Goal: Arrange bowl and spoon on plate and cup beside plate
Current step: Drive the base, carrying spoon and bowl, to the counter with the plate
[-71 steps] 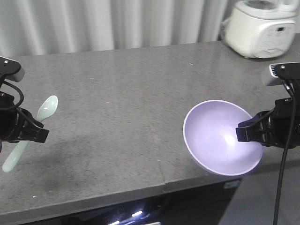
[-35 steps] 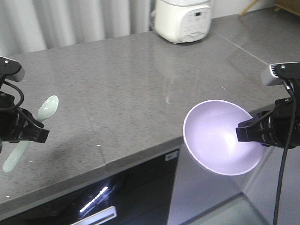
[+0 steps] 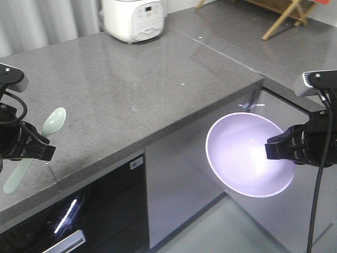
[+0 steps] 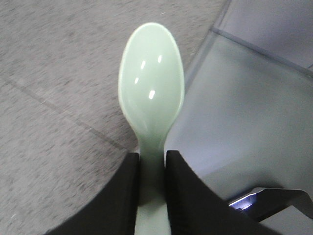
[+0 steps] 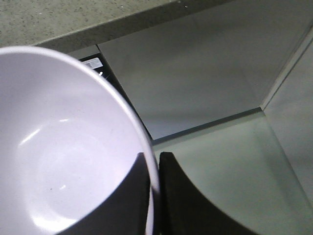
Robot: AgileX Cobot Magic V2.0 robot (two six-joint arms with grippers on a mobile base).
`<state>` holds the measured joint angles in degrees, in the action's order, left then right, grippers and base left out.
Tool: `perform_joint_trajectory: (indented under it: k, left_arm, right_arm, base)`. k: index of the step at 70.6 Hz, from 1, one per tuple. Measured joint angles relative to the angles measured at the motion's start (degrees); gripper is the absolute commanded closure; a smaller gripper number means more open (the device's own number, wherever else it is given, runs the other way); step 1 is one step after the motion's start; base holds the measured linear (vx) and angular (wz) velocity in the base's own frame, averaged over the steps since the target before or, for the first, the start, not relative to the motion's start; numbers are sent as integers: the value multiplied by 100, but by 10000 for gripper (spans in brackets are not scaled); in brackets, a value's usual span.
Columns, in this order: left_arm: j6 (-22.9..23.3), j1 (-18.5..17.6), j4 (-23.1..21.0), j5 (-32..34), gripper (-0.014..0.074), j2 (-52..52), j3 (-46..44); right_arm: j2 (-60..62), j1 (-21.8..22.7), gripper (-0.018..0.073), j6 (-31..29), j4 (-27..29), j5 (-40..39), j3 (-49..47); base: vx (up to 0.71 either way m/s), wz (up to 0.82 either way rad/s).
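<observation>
Swinging round since a second ago: the grey bench [image 3: 131,95] has slid left across the front view, the white rice cooker [image 3: 134,18] has gone from the far right corner to upper left, and the bench's front corner is now in view. Both arms keep their loads in the same spots in the frame.

Left gripper [image 4: 151,160] is clamped tight on the spoon [image 4: 152,83], with black fingers [image 4: 124,196] on either side of the handle just below the spoon's head. The head juts out past the fingers, hollow side up, nothing in it. From the front it hangs over the bench's front edge at the left end.

Right gripper [image 5: 152,164] pinches the rim of the bowl [image 5: 58,161], one finger inside and one outside. The bowl is empty, tipped with its mouth towards the front camera, and it hangs clear of the bench, off the front corner, before the grey cabinet front [image 3: 179,179].
</observation>
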<state>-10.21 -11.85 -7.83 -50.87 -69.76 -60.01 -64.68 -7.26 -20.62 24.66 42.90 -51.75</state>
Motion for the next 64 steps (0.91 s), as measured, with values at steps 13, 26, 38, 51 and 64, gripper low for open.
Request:
perform_joint_trajectory:
  k: [13, 26, 38, 51, 64]
  left_arm:
    - [0, 0, 0, 0, 517, 0, 0]
    - [0, 0, 0, 0, 517, 0, 0]
    - [0, 0, 0, 0, 517, 0, 0]
    - [0, 0, 0, 0, 517, 0, 0]
    - [0, 0, 0, 0, 517, 0, 0]
  right_arm:
    - [0, 0, 562, 0, 0, 5, 0]
    - [0, 0, 562, 0, 0, 5, 0]
    - [0, 0, 562, 0, 0, 5, 0]
    - [0, 0, 562, 0, 0, 5, 0]
    - [0, 0, 562, 0, 0, 5, 0]
  base:
    - [-3, -43]
    - [1, -46]
    - [4, -43]
    - [7, -37]
    - [10, -36]
